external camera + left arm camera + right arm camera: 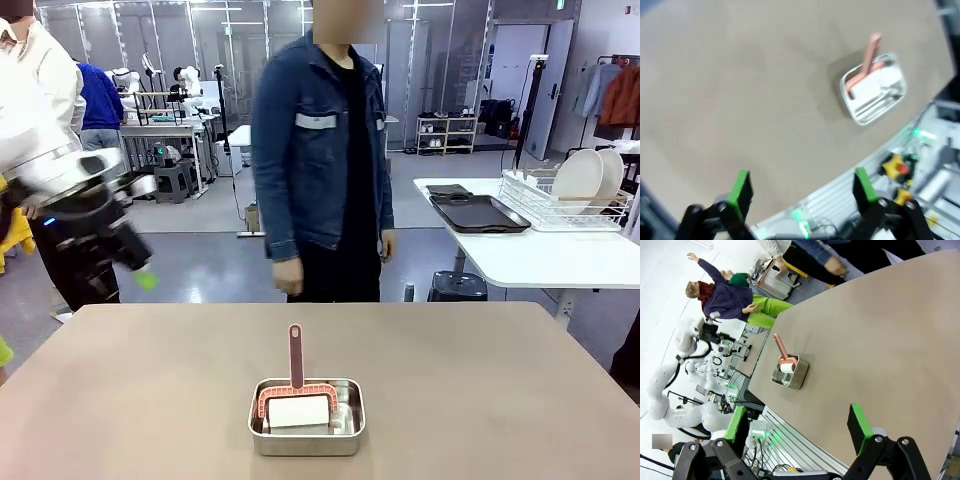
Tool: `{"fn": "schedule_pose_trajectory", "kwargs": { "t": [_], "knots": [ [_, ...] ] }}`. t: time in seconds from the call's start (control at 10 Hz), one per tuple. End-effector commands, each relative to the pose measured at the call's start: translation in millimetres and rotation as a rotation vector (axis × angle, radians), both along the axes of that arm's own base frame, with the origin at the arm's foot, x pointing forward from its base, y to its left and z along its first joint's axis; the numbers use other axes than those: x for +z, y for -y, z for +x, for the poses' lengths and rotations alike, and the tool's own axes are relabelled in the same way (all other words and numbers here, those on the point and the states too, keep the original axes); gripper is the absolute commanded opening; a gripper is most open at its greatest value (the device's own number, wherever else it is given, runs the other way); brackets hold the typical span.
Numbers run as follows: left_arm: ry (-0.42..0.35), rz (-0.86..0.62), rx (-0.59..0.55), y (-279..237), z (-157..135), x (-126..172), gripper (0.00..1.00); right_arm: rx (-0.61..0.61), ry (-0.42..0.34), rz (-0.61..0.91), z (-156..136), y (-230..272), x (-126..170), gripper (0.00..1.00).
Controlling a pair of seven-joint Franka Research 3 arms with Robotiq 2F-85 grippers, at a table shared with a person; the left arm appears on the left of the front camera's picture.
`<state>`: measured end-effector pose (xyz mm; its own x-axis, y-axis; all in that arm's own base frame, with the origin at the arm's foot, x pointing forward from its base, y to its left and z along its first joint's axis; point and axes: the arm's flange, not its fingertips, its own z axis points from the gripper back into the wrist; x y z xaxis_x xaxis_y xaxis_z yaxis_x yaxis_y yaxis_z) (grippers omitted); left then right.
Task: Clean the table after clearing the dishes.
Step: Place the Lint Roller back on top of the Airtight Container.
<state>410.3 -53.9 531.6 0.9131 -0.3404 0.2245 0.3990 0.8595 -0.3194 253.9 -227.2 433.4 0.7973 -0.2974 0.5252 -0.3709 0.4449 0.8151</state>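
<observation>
Left wrist view: the left gripper (802,192) hangs above the table (740,90) with its green-padded fingers (740,189) spread wide and nothing between them, a stance that suits an approach, judged from the open span aimed down at the bare beige top. Beyond the fingers, toward the table's near edge, sits a small steel pan (873,89) holding a white pad on a salmon-pink handled brush (871,50), its handle rising clear of the rim, probably so that a gripper can take it from above. Right wrist view: the right gripper (795,432) likewise stands open and empty near the table's edge, well apart from the pan. In the front view the left arm is blurred at the picture's left, high over the table's far-left corner, one green pad (147,281) showing. The dishes (585,178) stand upright in a wire dish rack (560,205) on a white side table (540,255), with a dark tray (478,212) beside the rack, so clearing appears done and wiping remains. A person (322,150) stands at the far side, hands lowered; nothing lies between either gripper and the pan
</observation>
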Motion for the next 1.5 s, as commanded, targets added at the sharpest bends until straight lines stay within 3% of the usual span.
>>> {"fn": "schedule_pose_trajectory", "kwargs": {
  "t": [0.0,0.2,0.4,0.5,0.9,1.1,1.4],
  "knots": [
    [0.034,-0.035,0.201,-49,-62,-7,1.0,0.011,0.014,0.002,-2,-1,0,1.0],
    [0.041,-0.133,0.332,-104,-102,0,1.0,0.011,0.014,0.002,-2,-1,0,1.0],
    [0.059,-0.226,0.364,-136,-126,6,1.0,0.011,0.014,0.002,-2,-1,0,1.0],
    [0.018,-0.33,0.359,-151,-130,-2,1.0,0.011,0.014,0.002,-2,-1,0,1.0],
    [0.222,-0.636,0.366,-244,-114,-36,1.0,0.011,0.014,0.002,-2,-1,0,1.0],
    [0.261,-0.797,0.348,-291,-118,-61,1.0,0.011,0.014,0.002,-2,-1,0,1.0],
    [0.233,-0.864,0.328,-340,-122,-90,1.0,0.011,0.014,0.002,-2,-1,0,1.0]
  ]
}}
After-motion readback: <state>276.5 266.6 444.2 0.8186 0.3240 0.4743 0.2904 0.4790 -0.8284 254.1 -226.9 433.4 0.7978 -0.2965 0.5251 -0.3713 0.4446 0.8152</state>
